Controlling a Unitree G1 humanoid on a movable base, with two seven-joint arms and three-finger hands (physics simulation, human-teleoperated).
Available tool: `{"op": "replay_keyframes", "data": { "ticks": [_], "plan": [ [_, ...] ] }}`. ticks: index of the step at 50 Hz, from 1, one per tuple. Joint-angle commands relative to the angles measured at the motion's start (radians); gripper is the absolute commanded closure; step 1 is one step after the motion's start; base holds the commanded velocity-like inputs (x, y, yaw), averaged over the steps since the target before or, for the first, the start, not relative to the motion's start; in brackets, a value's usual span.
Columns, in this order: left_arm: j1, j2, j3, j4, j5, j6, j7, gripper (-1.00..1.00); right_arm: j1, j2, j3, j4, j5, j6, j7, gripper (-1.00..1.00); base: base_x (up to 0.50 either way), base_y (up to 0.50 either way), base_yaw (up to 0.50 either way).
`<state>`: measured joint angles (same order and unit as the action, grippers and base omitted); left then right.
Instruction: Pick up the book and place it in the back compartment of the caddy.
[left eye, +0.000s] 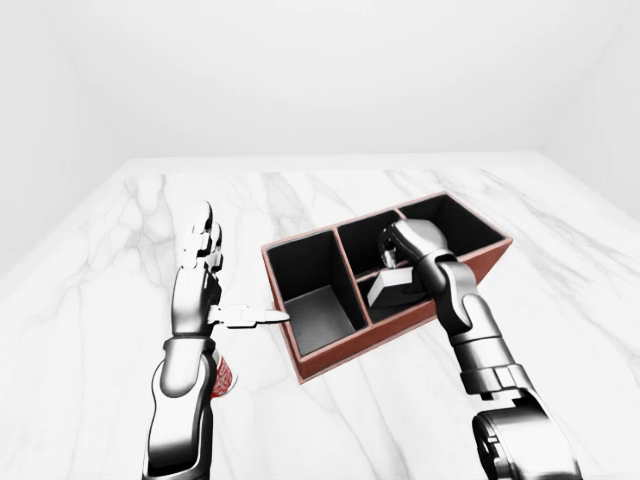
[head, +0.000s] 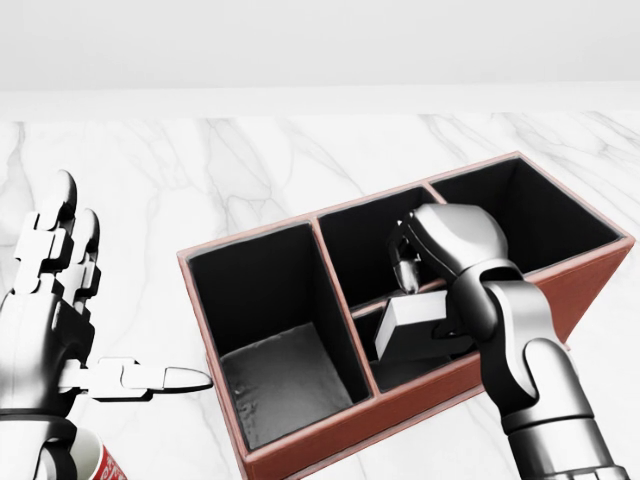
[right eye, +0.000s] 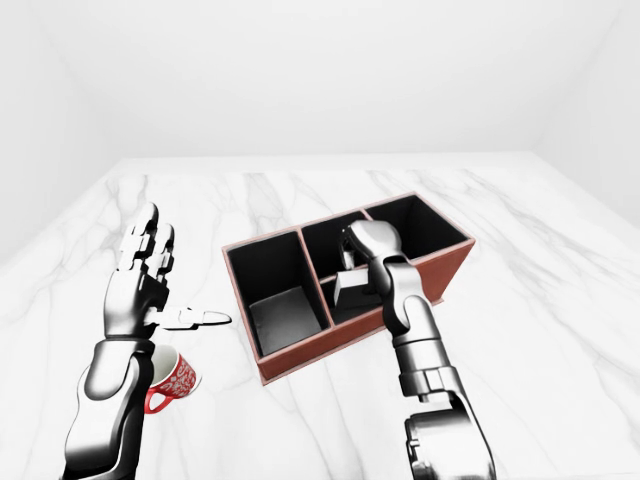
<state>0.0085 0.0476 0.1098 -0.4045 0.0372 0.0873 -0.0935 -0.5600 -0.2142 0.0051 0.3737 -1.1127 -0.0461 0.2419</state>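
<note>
The right hand (head: 450, 250) reaches into the caddy (head: 300, 455); its fingers (head: 405, 262) grasp the grey book (head: 410, 325), which hangs tilted just under them. The left hand (head: 45, 300) is spread wide.

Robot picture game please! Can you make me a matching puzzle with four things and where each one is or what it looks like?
Things:
1. book
2. mug
3. left hand
4. caddy

Descriptions:
A. red and white, under the left arm
B. fingers spread open, holding nothing
C. red-brown box with black compartments
D. grey, tilted, held over the caddy's middle part

Pairs: 1-D, 2-A, 3-B, 4-C
</note>
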Motion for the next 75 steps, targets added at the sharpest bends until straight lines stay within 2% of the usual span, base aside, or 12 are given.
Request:
{"op": "replay_keyframes", "data": {
  "ticks": [1, 12, 20, 42, 43, 44, 45, 68, 75],
  "plan": [
    [0.0, 0.0, -0.001, 0.004, 0.001, 0.0, 0.0, -1.0, -0.015, -0.004, -0.003, 0.035, -0.016, -0.011, -0.044, 1.0, 0.0, 0.0, 0.0],
    [-0.001, 0.0, 0.0, 0.009, 0.0, 0.0, 0.0, -1.0, -0.027, -0.003, 0.002, 0.094, -0.019, -0.021, -0.084, 1.0, 0.0, 0.0, 0.0],
    [-0.003, 0.001, -0.001, 0.009, 0.001, 0.0, 0.001, -1.0, -0.019, -0.001, 0.003, 0.074, -0.022, -0.014, -0.071, 1.0, 0.0, 0.0, 0.0],
    [-0.003, 0.002, 0.002, 0.002, 0.002, 0.0, 0.0, -1.0, -0.026, 0.001, 0.009, 0.119, -0.025, -0.021, -0.098, 1.0, 0.0, 0.0, 0.0],
    [-0.003, 0.002, 0.002, 0.002, 0.002, 0.0, 0.0, -1.0, -0.028, 0.001, 0.009, 0.123, -0.024, -0.022, -0.103, 0.88, 0.0, 0.0, 0.0],
    [-0.003, 0.002, 0.002, 0.004, 0.002, 0.0, 0.0, -1.0, -0.028, 0.001, 0.011, 0.13, -0.028, -0.024, -0.111, -0.38, 0.0, 0.0, 0.0],
    [-0.002, 0.001, 0.002, 0.005, 0.001, 0.0, 0.0, -1.0, -0.029, 0.001, 0.011, 0.135, -0.028, -0.025, -0.114, -1.0, 0.0, 0.0, 0.0],
    [-0.006, 0.003, 0.005, 0.01, 0.001, 0.0, 0.0, -1.0, -0.016, 0.004, 0.004, 0.108, -0.014, -0.01, -0.109, -1.0, 0.0, 0.0, 0.0],
    [-0.004, 0.002, 0.002, 0.007, 0.003, 0.0, 0.0, -1.0, 0.023, 0.005, -0.013, 0.004, 0.026, 0.021, -0.061, -1.0, 0.0, 0.0, 0.0]
  ]
}}
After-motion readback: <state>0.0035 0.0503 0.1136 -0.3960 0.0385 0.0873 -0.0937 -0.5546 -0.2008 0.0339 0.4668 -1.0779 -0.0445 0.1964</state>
